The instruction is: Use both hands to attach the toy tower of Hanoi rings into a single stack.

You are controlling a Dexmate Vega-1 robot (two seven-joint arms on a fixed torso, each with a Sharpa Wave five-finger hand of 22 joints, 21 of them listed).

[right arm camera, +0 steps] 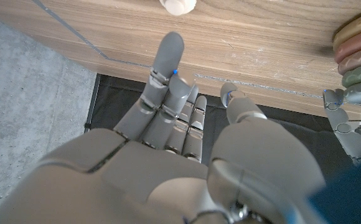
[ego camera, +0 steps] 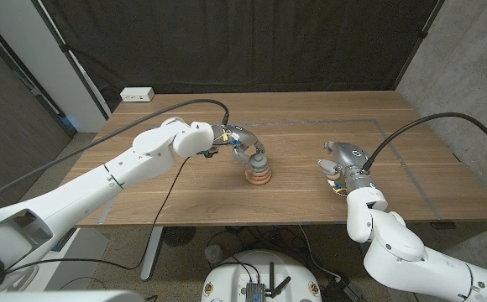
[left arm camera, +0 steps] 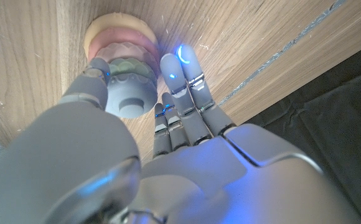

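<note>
Ring stack (ego camera: 258,171) at worktop (ego camera: 185,197) centre | left hand (ego camera: 231,140) at its 10 o'clock, fingers (left arm camera: 179,70) opening beside the grey top ring (left arm camera: 129,97) | right hand (ego camera: 344,164) at 3 o'clock, fingers spread, empty | rings likely light, rigid (grip the rim)

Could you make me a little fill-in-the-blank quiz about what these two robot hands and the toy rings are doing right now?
1. The ring stack stands on a table made of ____.
2. The hand beside the top of the stack is the robot's ____ hand.
3. The right hand holds ____, its fingers apart.
4. The topmost piece of the stack is coloured ____.

Missing words: wood; left; nothing; grey
</note>
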